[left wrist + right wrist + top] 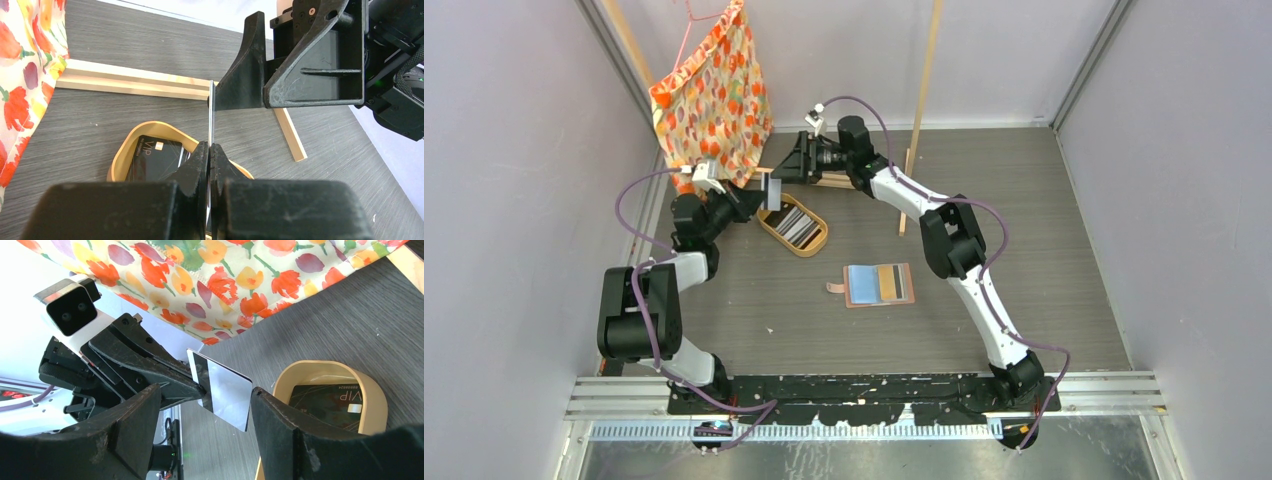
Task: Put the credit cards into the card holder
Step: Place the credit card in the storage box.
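Over tray [822,241], far left of table, top view: your left gripper [764,196] and right gripper [780,172] meet tip to tip. Card holder [879,284] lies open mid-table, well apart, nearer right arm.

Left wrist view: left jaws pressed together on card [211,120]. Card is edge-on, upright, free end pointing at right gripper.

Right wrist view: right jaws spread, straddling card's free end, not yet clamped. Black card [327,400] lies in tray.

Judgement: handover step. Get card face flat between right pads before you release left.

The card holder [877,284] lies open (spread flat) near the tray [823,237].
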Robot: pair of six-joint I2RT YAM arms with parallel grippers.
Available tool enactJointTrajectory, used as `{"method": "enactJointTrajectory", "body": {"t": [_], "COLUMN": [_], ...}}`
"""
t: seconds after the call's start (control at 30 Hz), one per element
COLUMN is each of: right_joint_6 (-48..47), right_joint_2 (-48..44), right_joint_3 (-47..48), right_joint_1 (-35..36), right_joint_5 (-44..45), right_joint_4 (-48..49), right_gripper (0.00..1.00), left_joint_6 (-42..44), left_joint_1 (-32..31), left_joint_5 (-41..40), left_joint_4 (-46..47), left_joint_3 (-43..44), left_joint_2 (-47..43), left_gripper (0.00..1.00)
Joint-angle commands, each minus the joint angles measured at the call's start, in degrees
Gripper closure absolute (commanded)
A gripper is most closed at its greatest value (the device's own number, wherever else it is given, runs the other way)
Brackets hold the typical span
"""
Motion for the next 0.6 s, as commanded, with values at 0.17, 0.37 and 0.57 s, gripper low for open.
{"method": "enactJointTrajectory", "body": {"t": [0.17,0.37,0.57], "right_joint_6": [-1.9,-1.5,-0.5], "right_joint_2": [-3.6,-3.9,-4.0], "right_joint_3": [2.5,2.6,2.6], "right_joint_1": [0.4,0.4,0.5], "right_joint_5": [-0.4,-1.3,-2.1], "right_joint_4": [-0.7,0.2,1.6], "right_gripper": [0.29,0.3,0.3], "left_joint_6": [0.2,0.3,0.2], "left_joint_1": [0.5,0.5,0.5], "left_joint_5": [-1.0,-0.8,-0.2], "left_joint_4": [0.3,-0.2,-0.1], "left_joint_3": [2.0,2.4,2.7], "left_joint_2": [0.1,0.5,0.8], "left_gripper": [1.0,1.0,1.0]}}
